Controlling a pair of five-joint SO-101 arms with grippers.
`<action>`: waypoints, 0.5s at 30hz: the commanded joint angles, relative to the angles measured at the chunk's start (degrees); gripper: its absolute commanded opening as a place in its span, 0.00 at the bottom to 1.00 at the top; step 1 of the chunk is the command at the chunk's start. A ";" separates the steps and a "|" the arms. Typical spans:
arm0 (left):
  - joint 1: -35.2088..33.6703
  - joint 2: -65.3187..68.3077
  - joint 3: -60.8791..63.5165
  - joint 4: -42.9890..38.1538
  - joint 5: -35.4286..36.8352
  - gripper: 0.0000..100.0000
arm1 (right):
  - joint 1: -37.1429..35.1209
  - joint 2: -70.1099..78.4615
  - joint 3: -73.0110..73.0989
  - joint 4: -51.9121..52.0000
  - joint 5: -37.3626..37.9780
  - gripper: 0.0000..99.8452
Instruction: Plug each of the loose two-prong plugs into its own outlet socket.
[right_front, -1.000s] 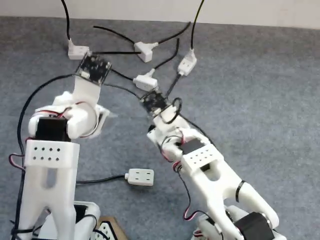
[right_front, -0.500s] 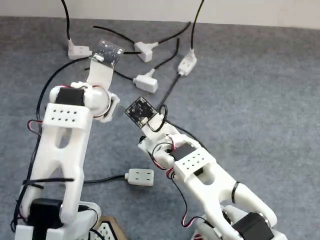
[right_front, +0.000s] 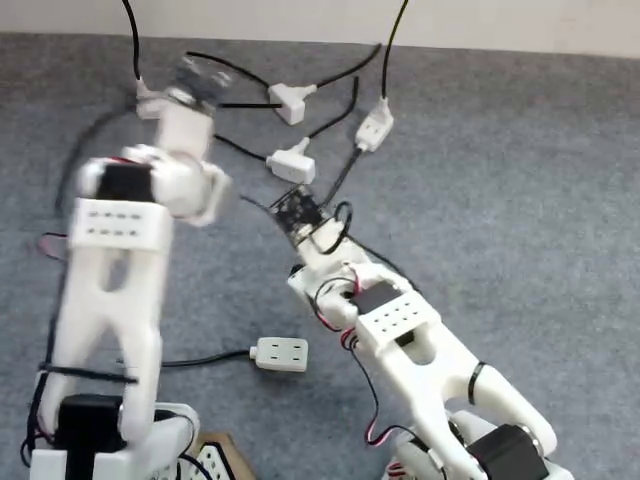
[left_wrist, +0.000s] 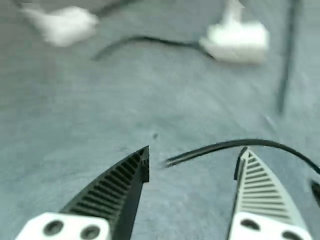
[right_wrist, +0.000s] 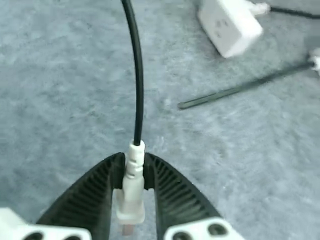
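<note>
My right gripper (right_wrist: 133, 159) is shut on a white two-prong plug (right_wrist: 131, 192) whose black cord (right_wrist: 135, 75) runs away over the grey carpet. In the high view that gripper (right_front: 298, 208) hangs just short of a white outlet block (right_front: 292, 160); the right wrist view has an outlet block (right_wrist: 230, 25) farther off. My left gripper (left_wrist: 195, 157) is open above the carpet, a black cable (left_wrist: 225, 146) lying between its fingers. Two white blocks (left_wrist: 235, 40) (left_wrist: 62, 22) lie beyond it. Seen from above, the left gripper (right_front: 190, 88) is blurred at the back left.
More white outlet blocks lie at the back (right_front: 288, 100) (right_front: 372, 125), with black cords running off to the wall. A white power strip (right_front: 280, 353) rests between the two arm bases. A loose black cable (right_wrist: 245, 86) crosses the carpet near the right gripper.
The left arm has stretched out toward the back left and is blurred. The right gripper has barely moved, still holding the plug.
</note>
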 joint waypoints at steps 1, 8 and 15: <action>-7.69 0.04 -6.11 1.14 4.48 0.28 | 2.77 -1.27 -4.88 3.03 -2.81 0.01; -12.70 1.36 10.42 0.70 -1.49 0.28 | 4.26 -0.57 -14.99 11.47 -5.01 0.01; -10.24 1.27 17.19 1.14 -8.97 0.20 | 10.51 -0.40 -19.38 12.18 -16.88 0.01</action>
